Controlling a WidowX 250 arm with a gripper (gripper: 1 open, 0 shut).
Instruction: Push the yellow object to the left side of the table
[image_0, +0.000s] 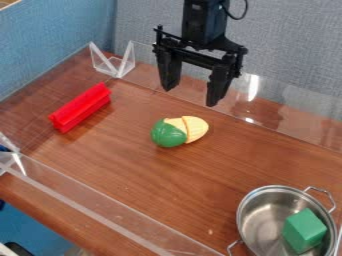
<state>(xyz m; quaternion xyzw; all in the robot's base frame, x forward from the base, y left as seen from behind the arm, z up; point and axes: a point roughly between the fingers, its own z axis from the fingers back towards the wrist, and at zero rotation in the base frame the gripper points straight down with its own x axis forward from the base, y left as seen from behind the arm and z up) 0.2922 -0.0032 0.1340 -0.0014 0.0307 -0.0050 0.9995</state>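
Observation:
The yellow object (178, 131), a rounded toy that is half pale yellow and half green, lies near the middle of the brown wood-grain table (120, 170). Its green half faces left and its yellow half faces right. My gripper (194, 90) hangs above and a little behind the toy, black fingers (170, 72) pointing down and spread wide, with nothing between them. It does not touch the toy.
A red rectangular block (82, 106) lies at the left. A metal pot (274, 215) at the front right holds a green cube (306, 232). Low clear plastic walls (114, 60) line the table edges.

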